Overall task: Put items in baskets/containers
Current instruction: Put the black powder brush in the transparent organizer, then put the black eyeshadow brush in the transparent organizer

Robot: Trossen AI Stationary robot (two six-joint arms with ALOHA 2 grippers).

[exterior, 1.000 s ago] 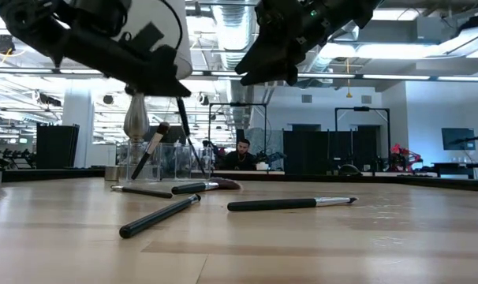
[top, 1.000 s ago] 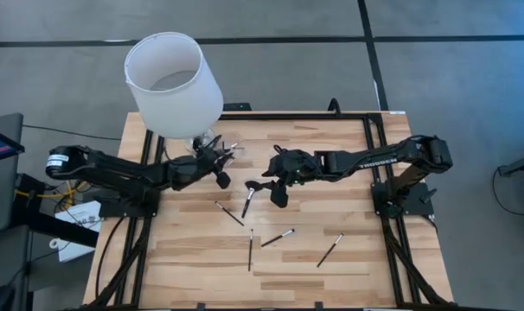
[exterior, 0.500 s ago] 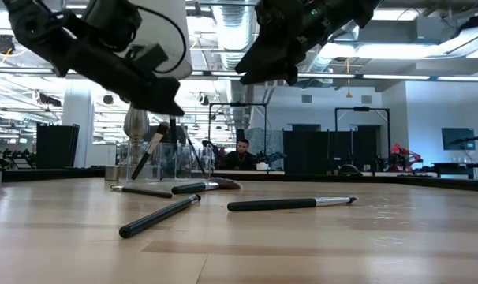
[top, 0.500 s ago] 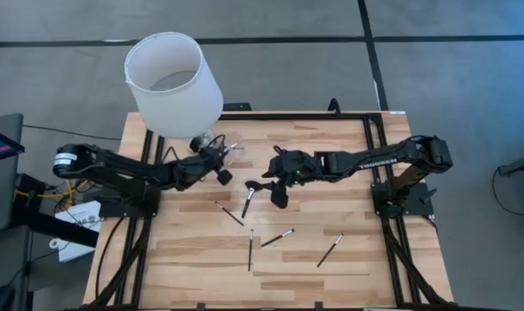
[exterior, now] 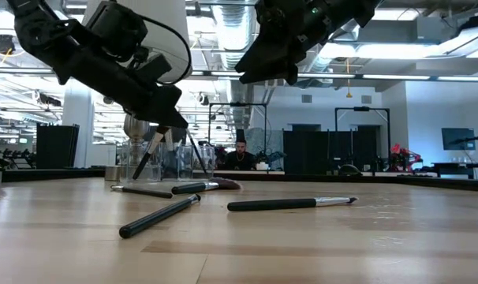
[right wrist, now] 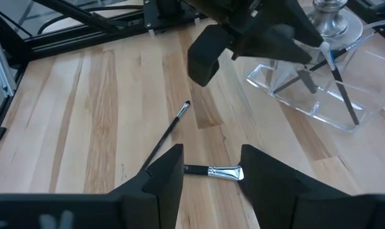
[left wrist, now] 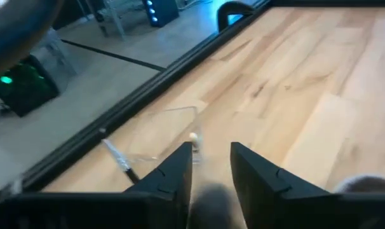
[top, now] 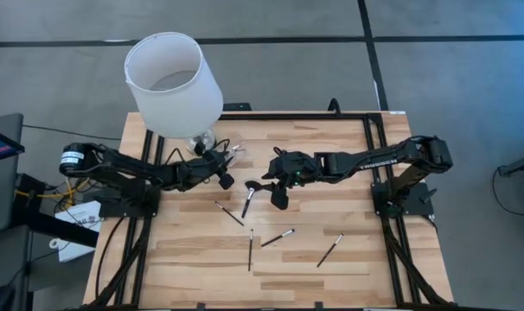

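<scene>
Left gripper, fingers spread, hovers at the clear plastic cup at 11 o'clock; right gripper, spread, hangs over a black-handled fan brush mid-bench.

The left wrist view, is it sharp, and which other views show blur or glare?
Left wrist view: soft, the clear cup smeared, the left claw dark. Low view: the near brush slightly blurred, ceiling lights bright behind. High view: evenly lit, the lampshade very bright. Right wrist view: sharp.
</scene>
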